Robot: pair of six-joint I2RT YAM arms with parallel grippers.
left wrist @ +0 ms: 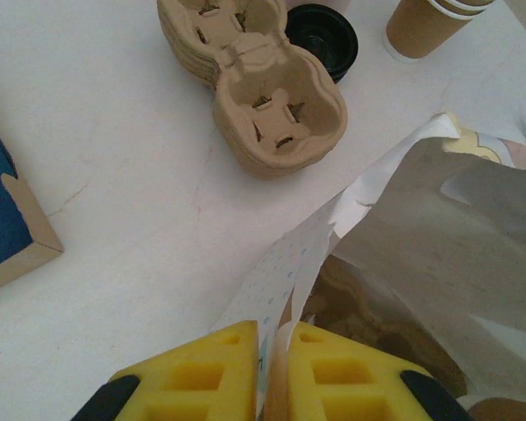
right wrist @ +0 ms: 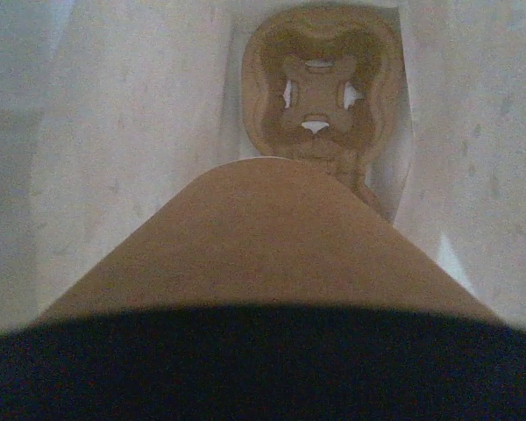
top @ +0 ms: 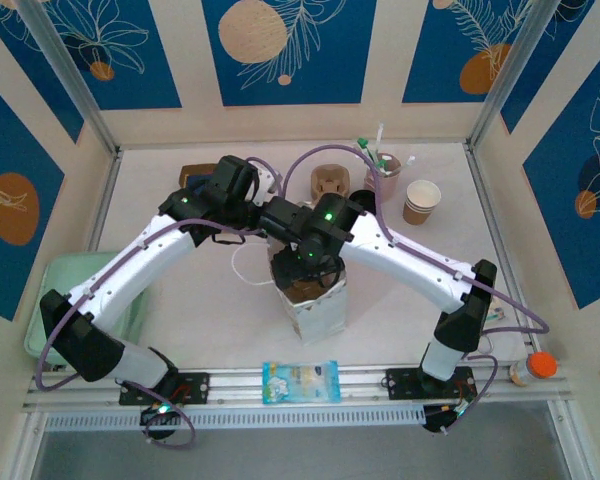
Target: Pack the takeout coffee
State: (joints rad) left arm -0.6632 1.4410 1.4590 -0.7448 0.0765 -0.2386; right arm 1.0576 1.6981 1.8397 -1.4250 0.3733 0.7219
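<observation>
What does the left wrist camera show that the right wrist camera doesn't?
Left wrist: the left gripper pinched shut on the paper bag at its white edge, plus the table outside it with a stack of pulp carriers, a black lid and nested brown cups. Right wrist: the bag's inside, with the takeout coffee close up and a single carrier lying on the bag's floor beyond it. Both: the bag itself, from outside in one and from within in the other.

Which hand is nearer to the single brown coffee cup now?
Right. The right hand holds the coffee cup down inside the paper bag; the left hand is outside, pinching the bag's rim.
</observation>
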